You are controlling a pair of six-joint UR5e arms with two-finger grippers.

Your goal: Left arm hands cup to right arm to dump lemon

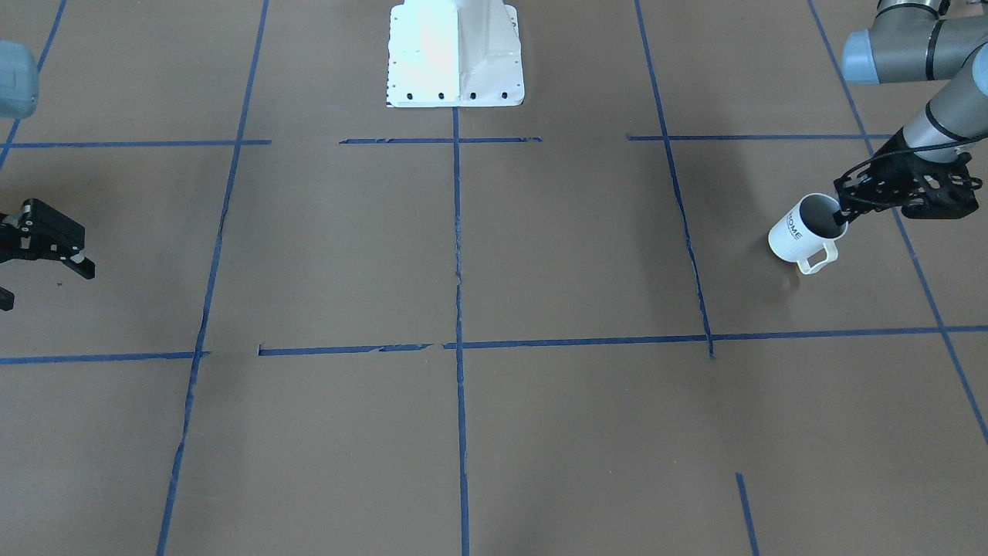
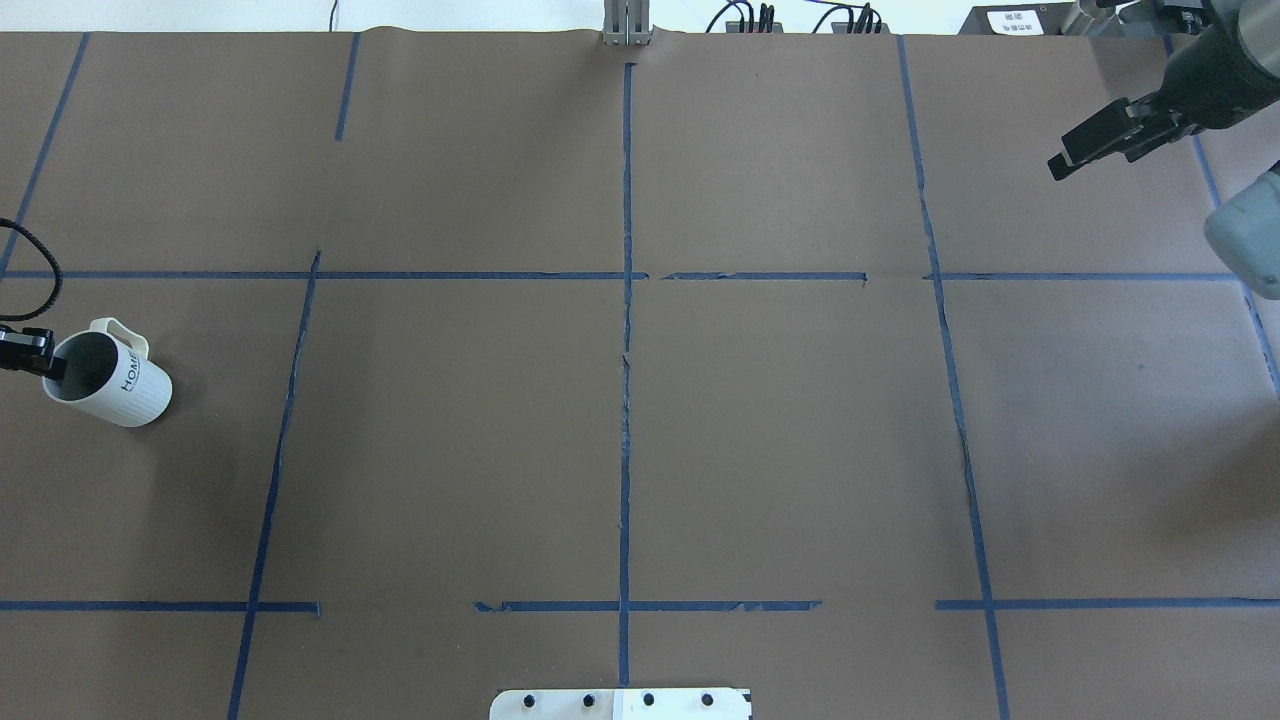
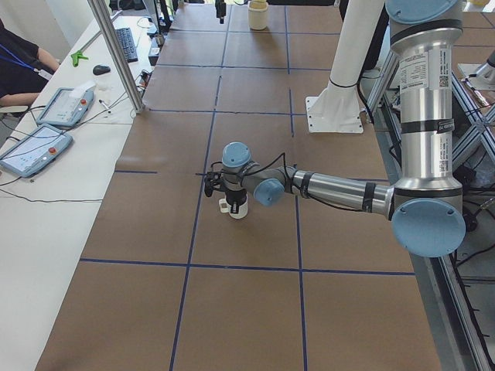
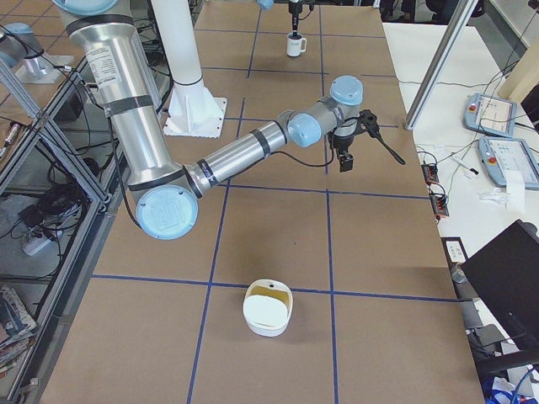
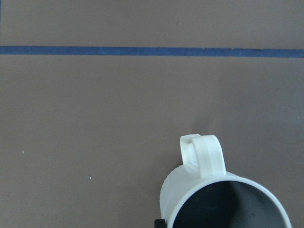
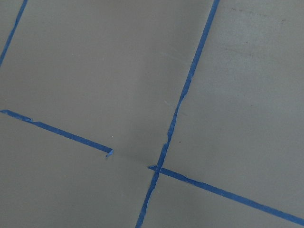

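Note:
The white cup (image 1: 795, 234) with "HOME" lettering stands at the table's left end and looks tilted. It also shows in the overhead view (image 2: 118, 388) and the left wrist view (image 5: 199, 190). My left gripper (image 1: 840, 218) is shut on its rim, to one side of the squarish handle (image 1: 818, 261), with one finger inside the mug. I cannot tell whether the mug touches the table. The lemon does not show; the mug's inside looks dark grey. My right gripper (image 1: 42, 284) is open and empty, far off at the table's right end (image 2: 1085, 150).
Blue tape lines (image 2: 627, 350) cross the brown table cover. The robot's white base (image 1: 455, 54) stands at the middle of the robot's side of the table. A white bowl-like container (image 4: 268, 310) with something yellow inside sits at the table's right end.

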